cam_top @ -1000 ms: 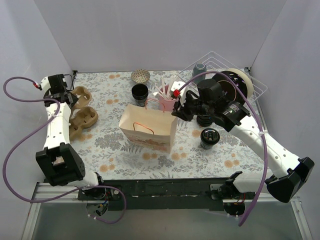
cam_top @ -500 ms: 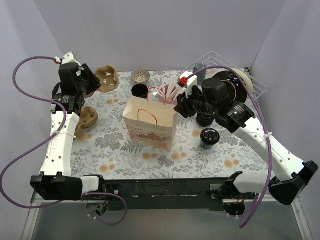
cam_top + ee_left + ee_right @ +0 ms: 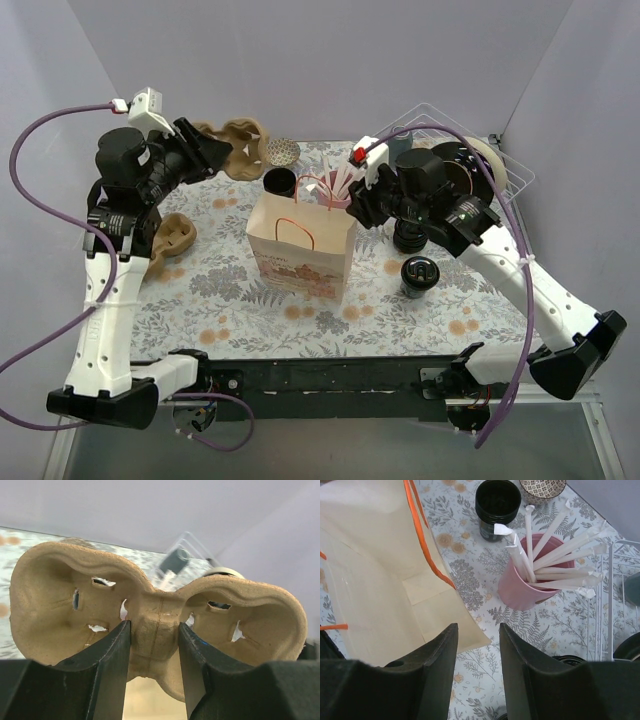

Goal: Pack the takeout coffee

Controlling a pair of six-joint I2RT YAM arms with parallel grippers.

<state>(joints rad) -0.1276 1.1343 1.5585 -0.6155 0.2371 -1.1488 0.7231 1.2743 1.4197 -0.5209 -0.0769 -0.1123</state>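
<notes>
The takeout coffee [image 3: 420, 274], a small black cup with a glossy black lid, stands on the table right of the paper bag [image 3: 300, 245]. My left gripper [image 3: 214, 156] is raised at the back left, shut on the middle bridge of a brown pulp cup carrier [image 3: 238, 146], which hangs in the air. In the left wrist view the fingers [image 3: 111, 660] pinch that carrier [image 3: 160, 607]. My right gripper [image 3: 356, 210] hovers open at the bag's right top edge. The bag's right top corner sits between its jaws [image 3: 479, 645].
A second pulp carrier [image 3: 170, 240] lies at the left. Behind the bag are a lidless black cup [image 3: 280, 184], a pink cup of straws [image 3: 336, 198] and a patterned bowl [image 3: 283, 150]. A wire rack [image 3: 478, 140] with a grey-blue tumbler [image 3: 401, 134] fills the back right. Another black cup [image 3: 408, 238] stands under my right arm.
My left arm has lifted the pulp carrier off the table and swung it up and right toward the bag. The right jaws have opened wider beside the bag's edge.
</notes>
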